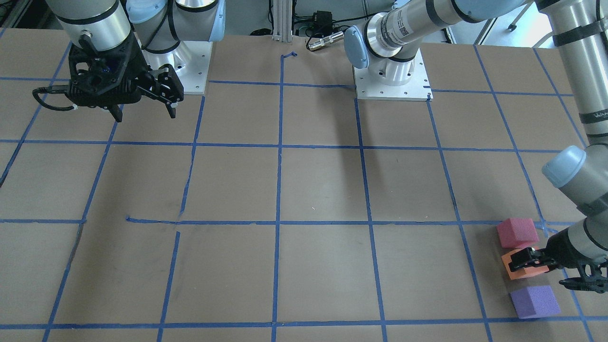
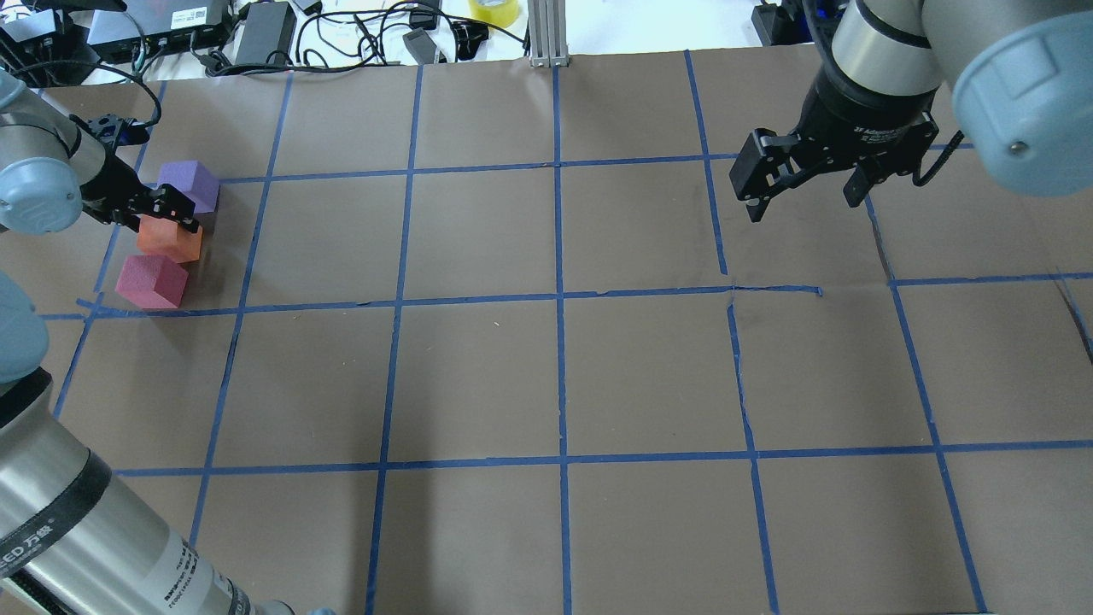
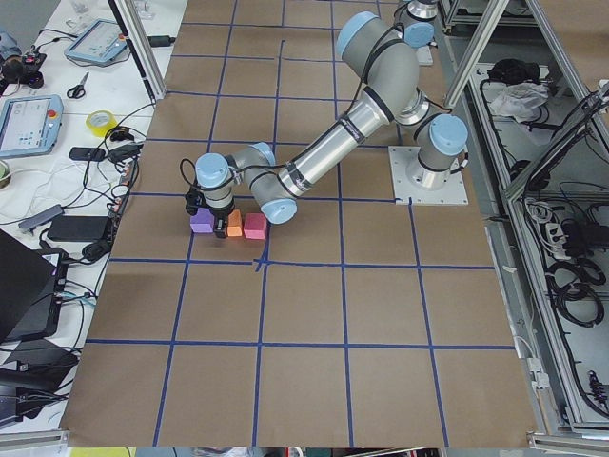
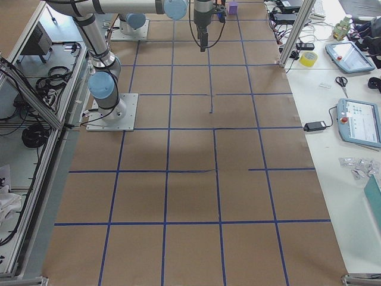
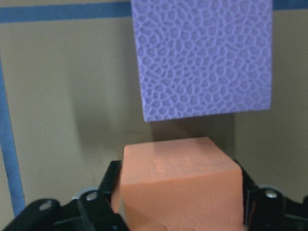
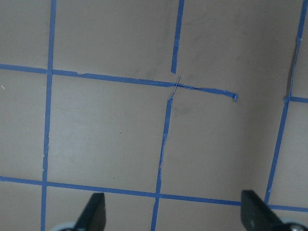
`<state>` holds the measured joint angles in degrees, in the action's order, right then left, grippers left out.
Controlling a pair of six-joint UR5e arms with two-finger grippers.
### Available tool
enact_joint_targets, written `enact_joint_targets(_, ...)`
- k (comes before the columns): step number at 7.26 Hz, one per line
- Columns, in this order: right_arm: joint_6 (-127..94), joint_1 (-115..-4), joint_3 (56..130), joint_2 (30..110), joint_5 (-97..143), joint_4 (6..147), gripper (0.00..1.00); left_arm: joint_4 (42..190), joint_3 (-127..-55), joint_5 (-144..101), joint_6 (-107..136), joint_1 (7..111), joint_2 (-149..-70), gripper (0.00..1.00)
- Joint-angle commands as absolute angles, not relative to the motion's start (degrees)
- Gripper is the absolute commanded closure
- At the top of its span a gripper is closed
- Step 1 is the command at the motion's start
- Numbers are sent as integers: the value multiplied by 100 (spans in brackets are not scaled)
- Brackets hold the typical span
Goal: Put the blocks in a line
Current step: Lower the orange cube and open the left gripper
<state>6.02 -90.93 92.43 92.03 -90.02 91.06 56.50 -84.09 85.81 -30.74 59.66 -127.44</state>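
Note:
Three foam blocks lie in a row near the table's left end. The purple block (image 1: 534,301) (image 2: 189,181) (image 5: 204,57) is farthest from the robot, the orange block (image 1: 522,271) (image 2: 171,241) (image 5: 180,178) is in the middle, and the pinkish-red block (image 1: 517,232) (image 2: 152,282) is nearest. My left gripper (image 1: 532,261) (image 2: 171,218) (image 5: 180,192) is opening around the orange block, with one finger on each side, low at the table. My right gripper (image 1: 142,111) (image 2: 803,201) (image 6: 175,214) is open and empty, above the table far to the right.
Blue tape lines (image 2: 559,299) mark a grid on the brown paper table. The arm base plates (image 1: 392,80) (image 1: 192,71) sit at the robot's side. Cables and power bricks (image 2: 256,26) and a tape roll (image 2: 493,10) lie past the far edge.

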Motion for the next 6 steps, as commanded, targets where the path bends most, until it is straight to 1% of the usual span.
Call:
enact_joint_targets(1, 598, -9088, 9246, 9202, -9009, 9105, 0, 6114, -8542, 8778, -2865, 6247, -12273, 0)
enact_joint_targets(3, 598, -9097, 9246, 9202, -9000, 9105, 0, 7193, -8507, 9132, -2638, 6582, -11255, 0)
enact_joint_targets(5, 598, -9088, 9246, 9202, -9000, 9105, 0, 9018, -8263, 9132, -2584, 6600, -9991, 0)
enact_joint_targets(6, 598, -9088, 9246, 9202, -9000, 9105, 0, 9679, -8227, 9106, -2027, 6731, -9454, 0)
